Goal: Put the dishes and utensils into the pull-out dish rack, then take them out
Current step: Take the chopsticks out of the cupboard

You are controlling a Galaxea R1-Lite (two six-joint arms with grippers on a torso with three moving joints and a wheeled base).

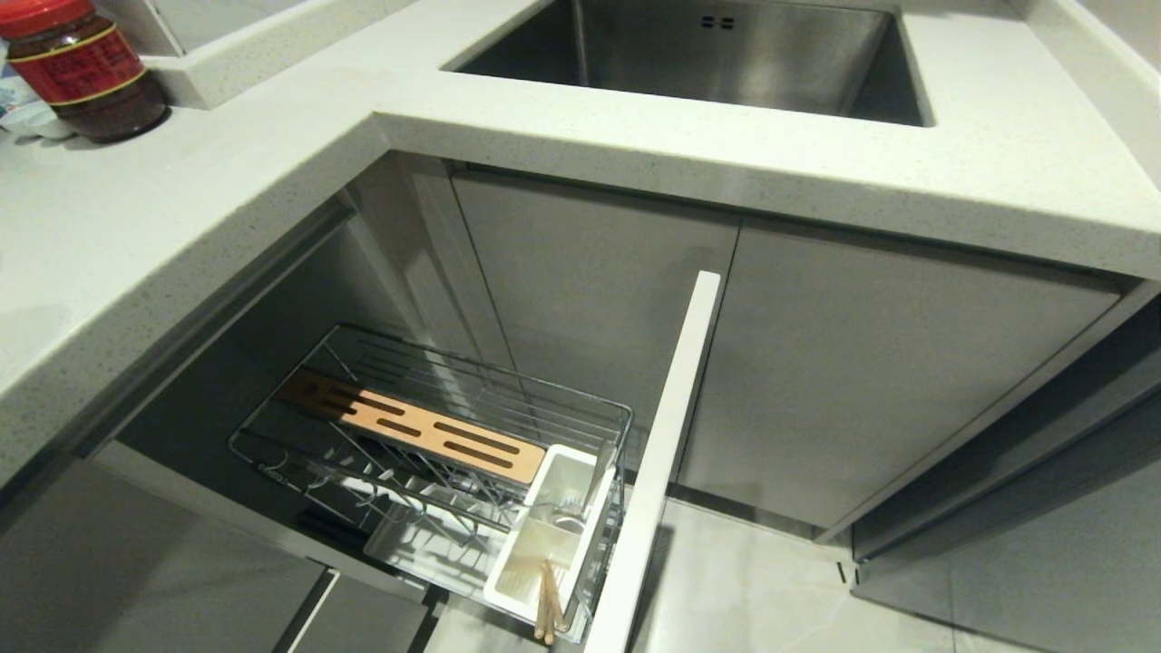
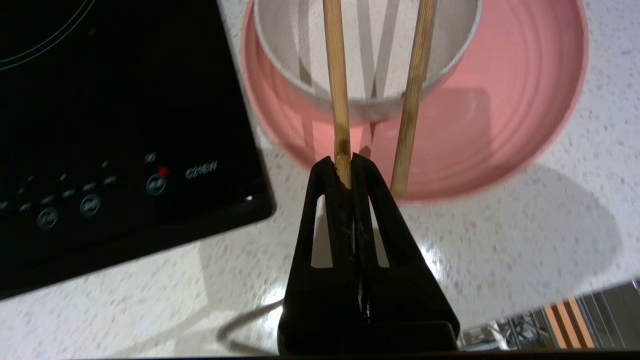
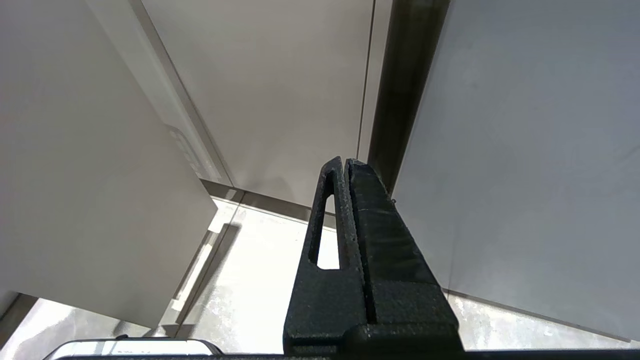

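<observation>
In the left wrist view my left gripper (image 2: 341, 160) is shut on one light wooden chopstick (image 2: 336, 75). That chopstick reaches out over the off-white bowl (image 2: 375, 102), which sits in the pink plate (image 2: 500, 125) on the counter. A second chopstick (image 2: 412, 100) runs beside it, its near end in plain view just right of the fingers. In the head view the pull-out dish rack (image 1: 435, 390) stands open, with a silver fork (image 1: 580, 503) and two wooden sticks (image 1: 547, 603) in its white holder (image 1: 508, 580). My right gripper (image 3: 346, 161) is shut and hangs by the cabinet fronts.
A black induction hob (image 2: 100, 125) lies beside the plate. The rack's white cabinet front (image 1: 662, 453) juts out into the floor space. Above are the speckled counter (image 1: 181, 209), a steel sink (image 1: 707, 54) and a red-lidded jar (image 1: 86, 73).
</observation>
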